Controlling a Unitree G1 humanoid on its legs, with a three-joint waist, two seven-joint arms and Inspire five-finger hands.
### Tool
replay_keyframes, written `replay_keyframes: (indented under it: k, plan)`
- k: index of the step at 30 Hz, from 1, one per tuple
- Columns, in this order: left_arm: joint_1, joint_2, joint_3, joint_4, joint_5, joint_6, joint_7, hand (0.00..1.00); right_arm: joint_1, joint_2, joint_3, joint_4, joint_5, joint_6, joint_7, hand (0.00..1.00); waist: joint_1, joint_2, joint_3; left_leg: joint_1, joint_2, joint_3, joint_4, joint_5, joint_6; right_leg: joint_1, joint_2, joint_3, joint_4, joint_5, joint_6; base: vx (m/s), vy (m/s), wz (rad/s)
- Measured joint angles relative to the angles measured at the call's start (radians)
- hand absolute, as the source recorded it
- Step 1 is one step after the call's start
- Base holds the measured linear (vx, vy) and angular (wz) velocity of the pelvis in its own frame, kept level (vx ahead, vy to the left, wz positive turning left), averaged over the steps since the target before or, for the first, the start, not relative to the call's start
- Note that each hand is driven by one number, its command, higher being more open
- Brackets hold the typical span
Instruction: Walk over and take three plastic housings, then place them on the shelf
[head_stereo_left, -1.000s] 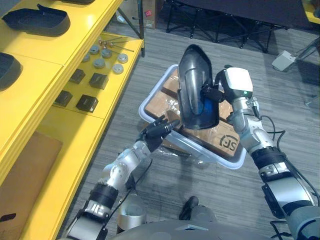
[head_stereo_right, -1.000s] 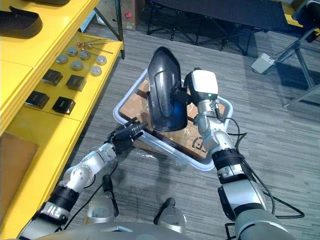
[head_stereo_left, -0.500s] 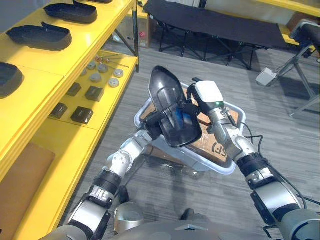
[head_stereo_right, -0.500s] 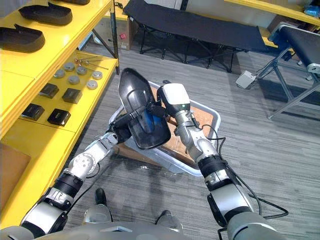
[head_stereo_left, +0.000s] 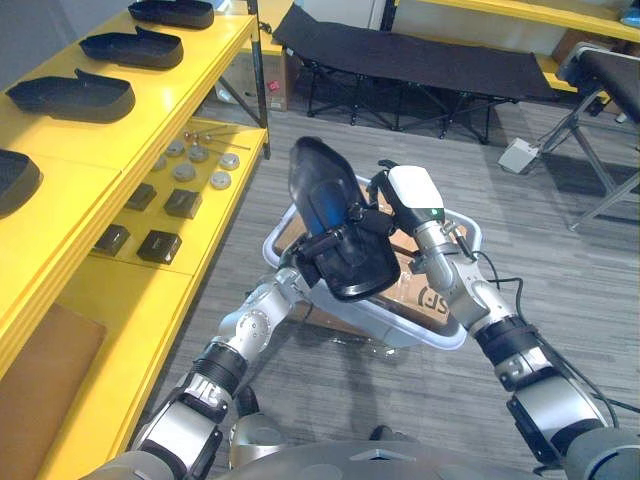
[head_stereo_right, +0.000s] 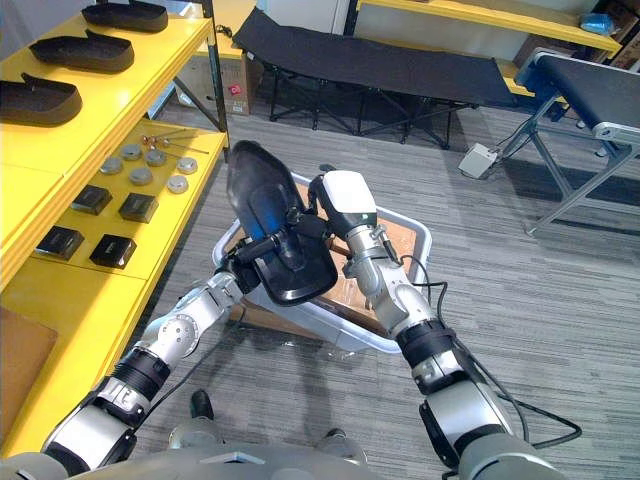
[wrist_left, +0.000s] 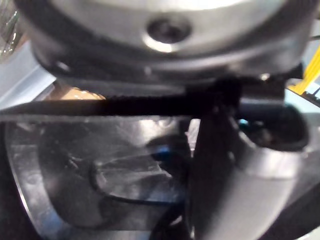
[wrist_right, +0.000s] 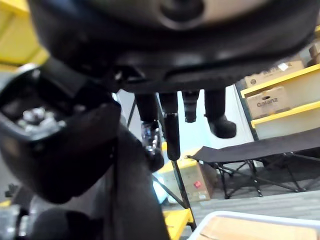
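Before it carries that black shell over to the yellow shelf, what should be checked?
1. The housing is lifted above the bin: ok.
2. The right hand has its fingers curled on the housing: ok.
3. The left hand is against the housing's lower edge: ok; how firm its hold is: cannot tell.
4. The shelf has bare space between the housings already there: ok.
5. The housing, held tilted with its narrow end up, will not slip: cannot tell.
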Motion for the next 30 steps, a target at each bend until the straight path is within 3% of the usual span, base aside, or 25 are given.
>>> replay_keyframes:
  k: [3, 10, 11, 16, 19, 22, 26, 30]
  plan:
    - [0.026, -0.001, 0.006, -0.030, 0.046, -0.037, 0.007, 0.00, 0.012, 0.011, -0.006, -0.020, 0.027, 0.000, -0.001, 0.00, -0.004, 0.015, -0.010, 0.001, -0.001, 0.002, 0.000, -0.001, -0.001, 0.000, 0.001, -0.001, -0.002, 0.001, 0.000, 0.00, 0.000, 0.00]
    - [0.130, -0.001, 0.058, -0.226, 0.094, -0.048, 0.009, 0.00, 0.113, 0.051, -0.084, -0.204, 0.039, -0.011, -0.015, 0.00, -0.021, 0.028, -0.024, 0.003, -0.002, 0.010, 0.000, -0.002, -0.003, -0.005, -0.002, 0.000, 0.001, 0.001, 0.001, 0.00, 0.003, -0.03]
    - [0.133, -0.001, 0.060, -0.229, 0.103, -0.048, 0.006, 0.00, 0.115, 0.051, -0.087, -0.204, 0.040, -0.018, -0.016, 1.00, -0.022, 0.030, -0.029, 0.003, -0.002, 0.011, 0.000, -0.003, -0.004, -0.007, -0.002, 0.001, 0.001, 0.000, 0.001, 0.00, 0.000, 0.00]
    - [0.198, -0.027, 0.111, -0.303, 0.137, -0.050, -0.011, 0.00, 0.169, 0.110, -0.103, -0.244, 0.163, -0.049, -0.047, 1.00, -0.031, 0.042, -0.048, 0.005, -0.002, 0.018, -0.002, -0.004, -0.006, -0.012, -0.002, 0.000, -0.002, -0.001, 0.000, 0.00, 0.002, -0.01]
    - [0.244, -0.066, 0.180, -0.358, 0.205, -0.086, -0.002, 0.00, 0.223, 0.130, -0.096, -0.280, 0.266, -0.084, -0.050, 1.00, -0.035, 0.044, -0.051, 0.007, -0.002, 0.021, 0.000, -0.004, -0.006, -0.010, -0.002, 0.000, -0.006, 0.000, 0.001, 0.01, 0.005, -0.03]
    - [0.269, -0.106, 0.302, -0.424, 0.292, -0.175, 0.054, 0.00, 0.306, 0.142, -0.096, -0.319, 0.335, -0.090, -0.050, 1.00, -0.043, 0.046, -0.053, 0.008, -0.002, 0.021, 0.000, -0.005, -0.006, -0.010, -0.002, 0.000, -0.009, 0.000, 0.001, 0.01, 0.001, -0.01]
    - [0.413, -0.102, 0.429, -0.577, 0.410, -0.305, 0.081, 0.00, 0.433, 0.154, -0.159, -0.405, 0.444, -0.087, -0.066, 1.00, -0.045, 0.061, -0.065, 0.008, -0.002, 0.024, 0.000, -0.010, -0.011, -0.009, -0.002, 0.000, -0.019, 0.002, 0.004, 0.05, 0.001, -0.02]
    - [0.564, -0.107, 0.472, -0.695, 0.563, -0.344, 0.147, 0.00, 0.503, 0.195, -0.218, -0.478, 0.548, -0.093, -0.089, 1.00, -0.039, 0.077, -0.078, 0.008, -0.004, 0.020, 0.000, -0.015, -0.015, 0.003, 0.001, -0.007, -0.035, 0.004, 0.006, 0.04, -0.004, 0.04]
